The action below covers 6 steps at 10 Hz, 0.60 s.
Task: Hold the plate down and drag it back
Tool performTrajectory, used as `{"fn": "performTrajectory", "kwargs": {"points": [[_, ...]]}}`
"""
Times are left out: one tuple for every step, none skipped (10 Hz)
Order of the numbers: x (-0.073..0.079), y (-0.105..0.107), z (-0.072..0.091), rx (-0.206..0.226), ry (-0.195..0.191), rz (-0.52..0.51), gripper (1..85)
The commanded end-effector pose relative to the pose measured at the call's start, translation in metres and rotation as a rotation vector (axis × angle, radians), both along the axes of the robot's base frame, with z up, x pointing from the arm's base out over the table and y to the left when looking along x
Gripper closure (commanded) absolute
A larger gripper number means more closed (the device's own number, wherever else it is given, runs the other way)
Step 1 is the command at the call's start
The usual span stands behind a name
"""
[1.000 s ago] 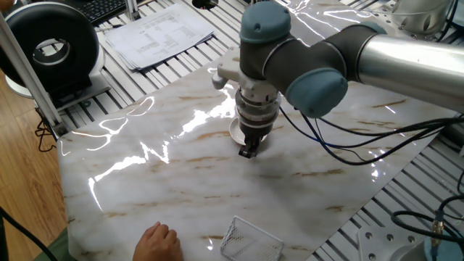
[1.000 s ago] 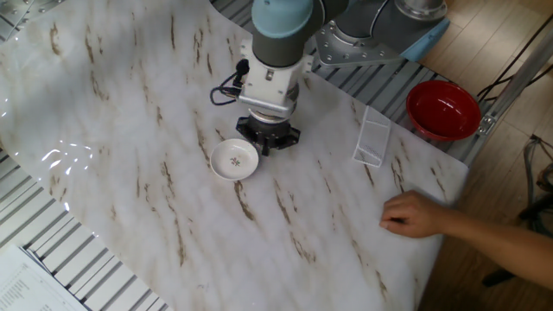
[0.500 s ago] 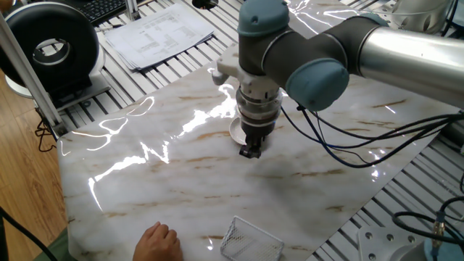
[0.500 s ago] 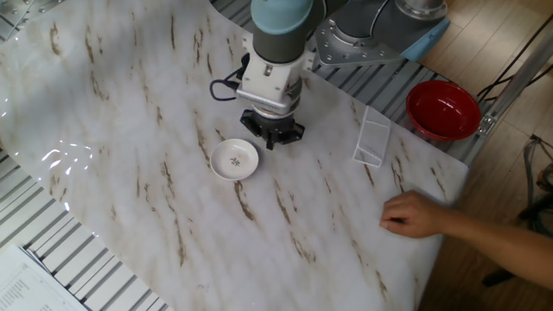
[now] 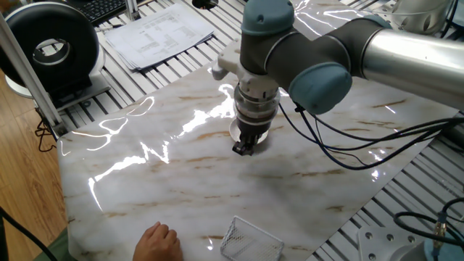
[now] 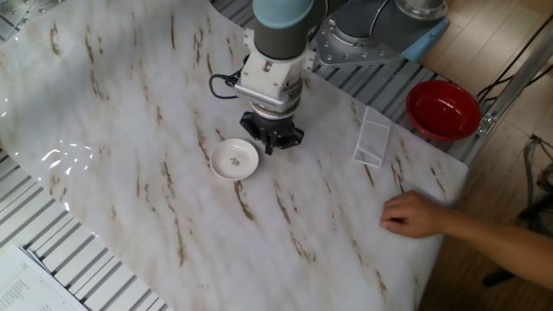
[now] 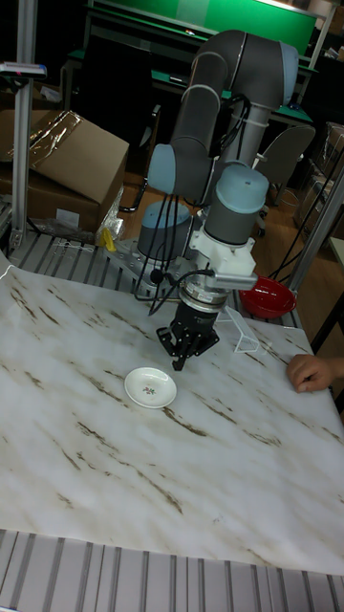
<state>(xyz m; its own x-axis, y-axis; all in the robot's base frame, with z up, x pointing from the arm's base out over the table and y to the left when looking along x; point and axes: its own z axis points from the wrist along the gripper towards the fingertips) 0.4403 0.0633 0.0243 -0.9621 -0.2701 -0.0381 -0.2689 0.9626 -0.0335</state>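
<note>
On marble-patterned table [image 6: 130,104] (cardboard box [image 7: 72,158] behind), plate [image 6: 234,160]

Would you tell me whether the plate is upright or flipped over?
Upright: the plate lies flat on the table, its centre motif facing up.

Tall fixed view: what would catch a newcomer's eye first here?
The big grey arm with its pincer hanging just above the marble table, right beside a small white plate it does not touch. At the right edge, a person's hand rests near a red bowl.
</note>
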Motion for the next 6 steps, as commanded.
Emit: {"fn": "performTrajectory", "kwargs": {"points": [[-0.002,-0.003,0.001,-0.006,0.007,-0.049,84.3],[-0.015,-0.002,0.014,-0.006,0.025,-0.068,84.3],[-0.025,0.003,0.028,-0.004,0.036,-0.086,84.3],[-0.029,0.008,0.035,-0.011,0.050,-0.095,84.3],[-0.023,0.010,0.032,-0.022,0.052,-0.091,84.3],[-0.003,0.022,0.006,0.023,0.047,-0.076,84.3]]}}
